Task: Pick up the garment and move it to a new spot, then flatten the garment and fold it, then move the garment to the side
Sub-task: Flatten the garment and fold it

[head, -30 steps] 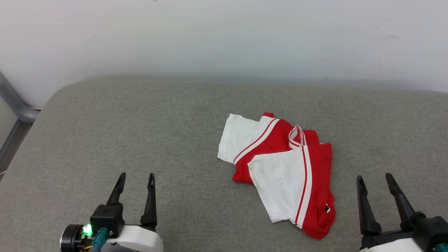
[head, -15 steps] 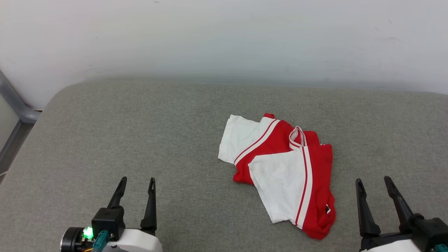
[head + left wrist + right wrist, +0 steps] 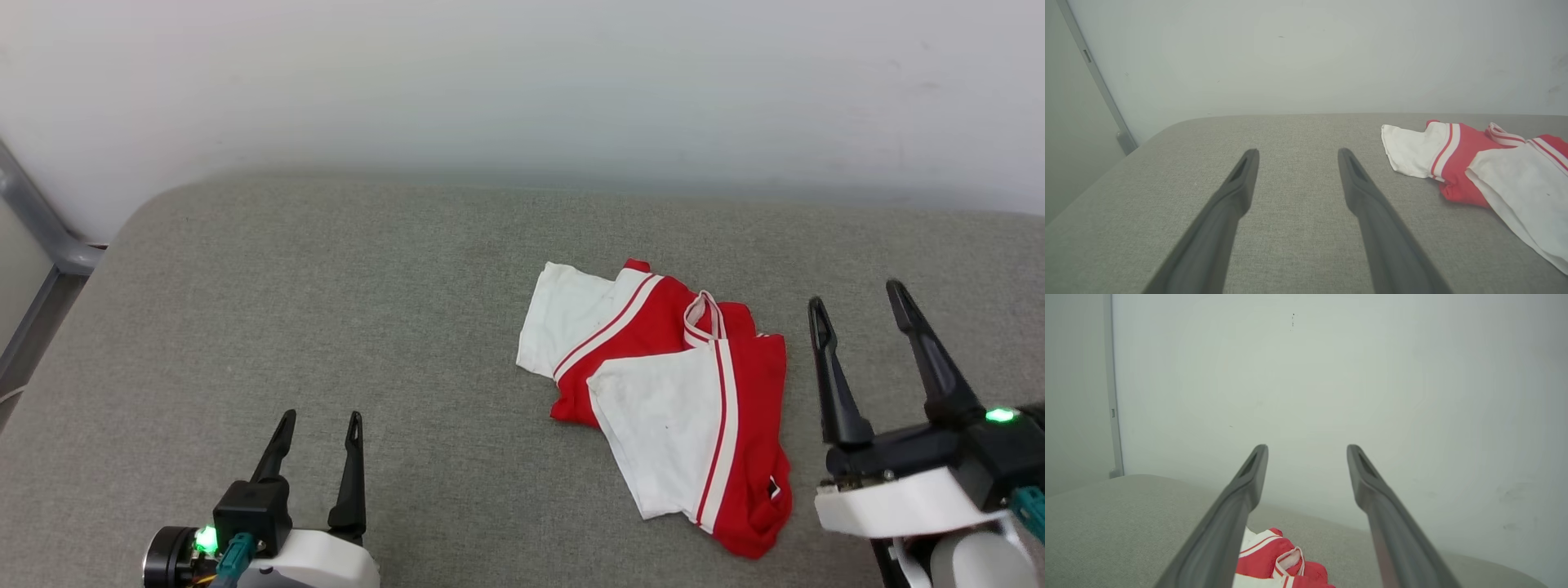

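Observation:
The garment (image 3: 669, 392), a red jersey with white sleeves and striped trim, lies crumpled on the grey padded surface (image 3: 326, 310), right of centre. It also appears at the right in the left wrist view as the garment (image 3: 1474, 167), and low between the fingers in the right wrist view as the garment (image 3: 1278, 559). My left gripper (image 3: 318, 420) rests open near the front left, well away from the cloth. My right gripper (image 3: 857, 294) hovers open just right of the garment, raised above the surface, holding nothing.
A white wall (image 3: 522, 82) rises behind the padded surface. A grey metal frame (image 3: 41, 237) stands at the far left. The surface's rounded back left corner (image 3: 155, 204) lies near that frame.
My right gripper has lifted and moved forward, now level with the garment's right side. The view has shifted slightly. The left gripper and the garment have stayed put.

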